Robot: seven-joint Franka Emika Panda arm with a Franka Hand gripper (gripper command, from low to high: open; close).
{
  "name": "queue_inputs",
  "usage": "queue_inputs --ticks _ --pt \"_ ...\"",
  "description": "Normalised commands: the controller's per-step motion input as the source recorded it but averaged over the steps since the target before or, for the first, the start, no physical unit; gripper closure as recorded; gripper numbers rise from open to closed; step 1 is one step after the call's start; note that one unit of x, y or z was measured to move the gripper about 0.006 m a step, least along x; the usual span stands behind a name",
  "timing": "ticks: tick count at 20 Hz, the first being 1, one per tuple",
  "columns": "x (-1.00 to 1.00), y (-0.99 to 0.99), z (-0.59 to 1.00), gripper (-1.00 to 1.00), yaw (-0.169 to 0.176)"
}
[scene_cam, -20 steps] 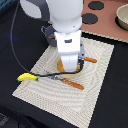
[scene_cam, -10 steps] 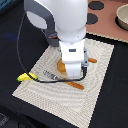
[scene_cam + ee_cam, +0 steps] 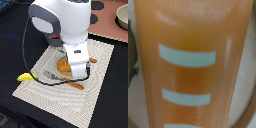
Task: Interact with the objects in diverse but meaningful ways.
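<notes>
Inspector: Wrist view is filling with the bread loaf (image 3: 193, 55), lying directly beneath the gripper (image 3: 75, 72) on the mat (image 3: 100, 85).
Assessor: Jaw state?
Inspector: Cannot tell; fingers are hiding. Loaf is likely light, rigid, slick plastic; grasping across its narrow sides.

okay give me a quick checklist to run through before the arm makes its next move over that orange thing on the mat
1. Pincer state: cannot tell. The wrist housing hides it in the exterior view, and the wrist view shows no fingers.
2. Arm over the target: ok. It stands directly above the orange loaf on the striped mat.
3. Target in the wrist view: ok. The loaf with its pale ridges fills the picture, so the camera is very close.
4. Contact with the loaf: cannot tell.
5. Neighbours: not ok. An orange-brown stick lies close beside the arm's gripper end, and a black cable runs across the mat.
6. Yellow banana: ok, at the mat's edge, apart from the arm.
</notes>
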Motion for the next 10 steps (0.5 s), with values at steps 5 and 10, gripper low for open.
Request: queue_inputs --ticks 5,10 --pt "0.09 0.07 0.00 1.00 0.071" --pt "0.26 0.10 0.05 1.00 0.059"
